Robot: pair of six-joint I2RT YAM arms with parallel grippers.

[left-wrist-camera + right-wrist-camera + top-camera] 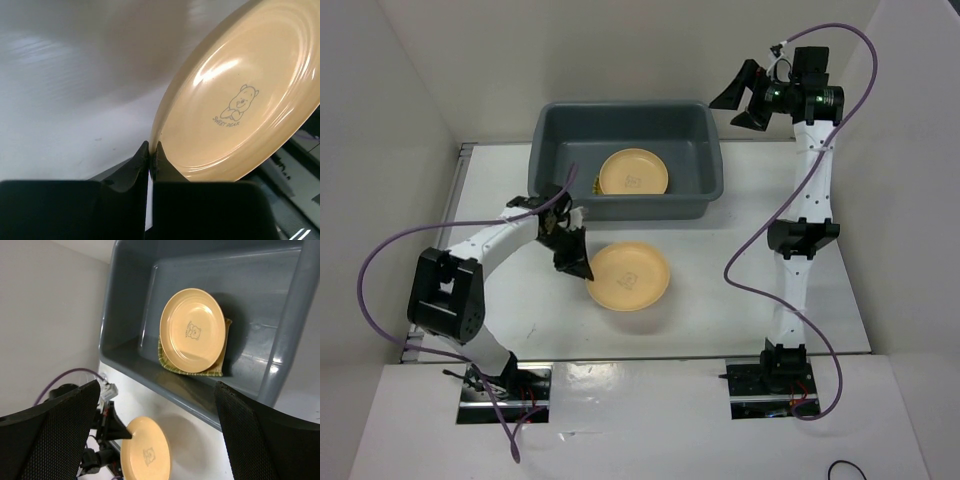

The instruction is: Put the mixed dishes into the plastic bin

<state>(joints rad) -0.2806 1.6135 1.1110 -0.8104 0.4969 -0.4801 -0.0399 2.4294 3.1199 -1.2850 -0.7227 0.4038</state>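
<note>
Lower centre: left gripper (152,151), jaws closed on the rim of an orange-yellow plate (628,276), which sits outside the bin, just before its near wall. Upper centre: grey plastic bin (650,207) containing a second plate (633,172) lying on a checked cloth (192,371). Upper right: right gripper (723,113), jaws wide apart, holding nothing.

The orange-yellow plate (240,75) looks smooth and glossy, catching bright highlights. The grey bin (280,330) is plastic with a soft sheen. The white table (60,115) is smooth and faintly reflective.
</note>
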